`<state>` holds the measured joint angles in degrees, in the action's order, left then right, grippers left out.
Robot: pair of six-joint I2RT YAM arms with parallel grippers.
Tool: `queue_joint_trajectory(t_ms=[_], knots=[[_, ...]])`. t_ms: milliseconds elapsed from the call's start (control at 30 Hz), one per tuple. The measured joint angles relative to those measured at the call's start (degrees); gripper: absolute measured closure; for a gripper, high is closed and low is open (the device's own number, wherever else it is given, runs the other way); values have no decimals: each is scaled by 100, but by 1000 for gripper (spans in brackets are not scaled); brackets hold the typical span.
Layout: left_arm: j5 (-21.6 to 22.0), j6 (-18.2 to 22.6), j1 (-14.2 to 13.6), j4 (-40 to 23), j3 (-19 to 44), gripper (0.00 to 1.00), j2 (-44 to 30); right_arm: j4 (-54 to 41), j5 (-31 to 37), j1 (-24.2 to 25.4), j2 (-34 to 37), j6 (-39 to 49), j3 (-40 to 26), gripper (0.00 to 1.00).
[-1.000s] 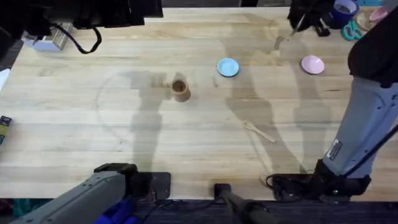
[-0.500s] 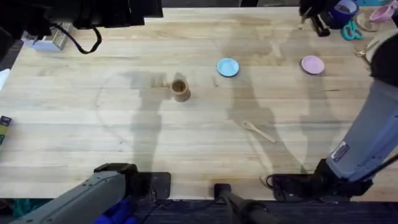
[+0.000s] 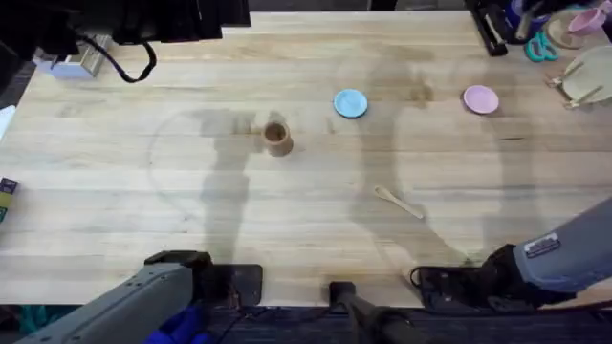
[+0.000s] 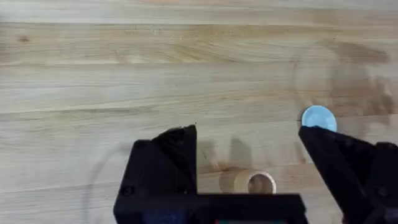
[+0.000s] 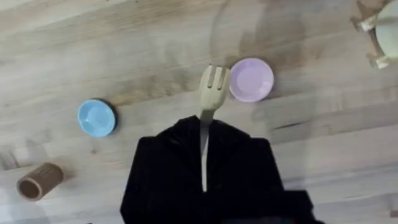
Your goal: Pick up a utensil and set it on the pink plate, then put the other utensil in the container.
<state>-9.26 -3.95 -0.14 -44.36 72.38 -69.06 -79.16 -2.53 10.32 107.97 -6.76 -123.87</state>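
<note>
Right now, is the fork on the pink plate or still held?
Held. In the right wrist view the right gripper clamps the fork above the table, beside the empty pink plate.

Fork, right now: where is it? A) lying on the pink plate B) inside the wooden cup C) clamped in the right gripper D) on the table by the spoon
C: in the right wrist view the fork sticks out from between the right gripper's black fingers, tines up, beside the pink plate and above the table.

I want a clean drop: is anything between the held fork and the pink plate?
Nothing visible. In the right wrist view, the fork, clamped in the right gripper, has its tines just beside the pink plate. The plate is bare, with only bare wood around it.
</note>
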Motion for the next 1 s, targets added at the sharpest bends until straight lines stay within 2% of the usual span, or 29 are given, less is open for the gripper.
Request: queue_joint_trajectory(t_ms=[33,67,233,733,1000], knots=[[0,-2,0,0,0,7,0,3,-87,97,-69,27,119,968],[0,0,0,0,0,7,0,8,-324,434,-223,129,485,968],[0,0,0,0,0,7,0,-23,-398,791,-237,200,719,968],[0,0,0,0,0,8,0,124,528,823,-221,56,774,967],[0,0,0,0,0,8,0,880,621,823,-205,-55,1845,966]])
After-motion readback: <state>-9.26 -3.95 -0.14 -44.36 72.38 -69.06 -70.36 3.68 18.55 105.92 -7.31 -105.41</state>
